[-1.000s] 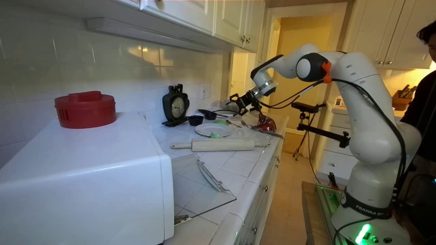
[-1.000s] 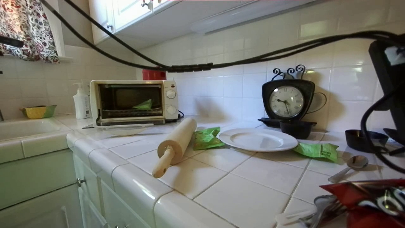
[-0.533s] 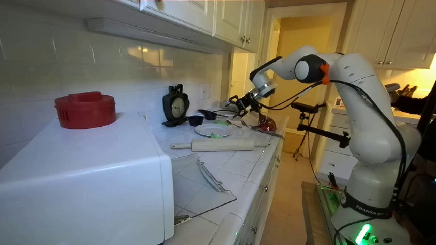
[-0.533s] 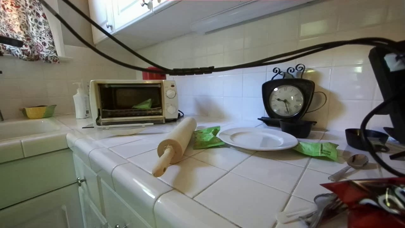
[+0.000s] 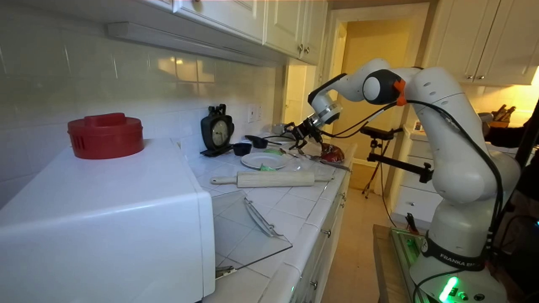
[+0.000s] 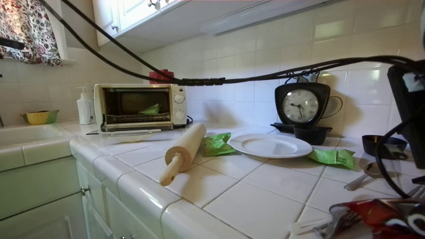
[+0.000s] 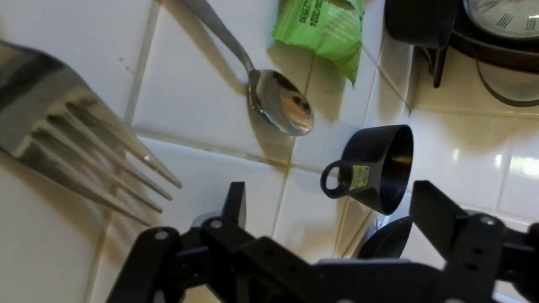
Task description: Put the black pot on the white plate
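A small black pot point(image 6: 370, 146) with a ring handle stands near the back wall, right of the white plate point(image 6: 270, 146). It also shows in an exterior view point(image 5: 260, 144) and the wrist view point(image 7: 366, 145). A second small black pot point(image 6: 311, 135) stands before the clock, also in an exterior view point(image 5: 242, 149) and at the wrist view's top point(image 7: 421, 21). The plate point(image 5: 261, 160) bears nothing; it is out of the wrist view. My gripper point(image 5: 290, 135) is above the counter. In the wrist view its jaws point(image 7: 328, 185) are apart and empty; the ring-handled pot appears beyond them.
A black clock point(image 6: 302, 103) stands against the wall. A green packet point(image 6: 333, 158), a spoon point(image 7: 282, 103), a fork point(image 7: 63, 134) and a red bag point(image 5: 332, 152) lie nearby. A rolling pin point(image 5: 276, 179) lies in front of the plate. Another black utensil point(image 7: 387, 240) is partly hidden behind my gripper.
My arm and its cables have come down a little. The red bag's raised top has sunk, and the bag has shifted slightly. The pots and plate have not moved.
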You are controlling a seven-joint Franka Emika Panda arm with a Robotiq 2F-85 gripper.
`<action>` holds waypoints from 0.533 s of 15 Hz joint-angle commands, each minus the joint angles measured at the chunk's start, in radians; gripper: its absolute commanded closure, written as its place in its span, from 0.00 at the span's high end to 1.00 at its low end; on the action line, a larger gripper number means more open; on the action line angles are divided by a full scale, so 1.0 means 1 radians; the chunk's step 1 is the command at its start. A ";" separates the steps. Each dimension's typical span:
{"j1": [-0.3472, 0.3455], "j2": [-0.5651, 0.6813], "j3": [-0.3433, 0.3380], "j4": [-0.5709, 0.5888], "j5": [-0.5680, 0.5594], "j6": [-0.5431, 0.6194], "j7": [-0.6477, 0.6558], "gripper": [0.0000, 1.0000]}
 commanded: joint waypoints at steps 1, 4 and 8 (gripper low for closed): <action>0.016 0.037 0.010 0.040 0.013 0.041 0.005 1.00; 0.031 0.033 0.015 0.048 0.011 0.070 0.001 0.70; 0.043 0.025 0.015 0.054 0.011 0.096 -0.006 0.46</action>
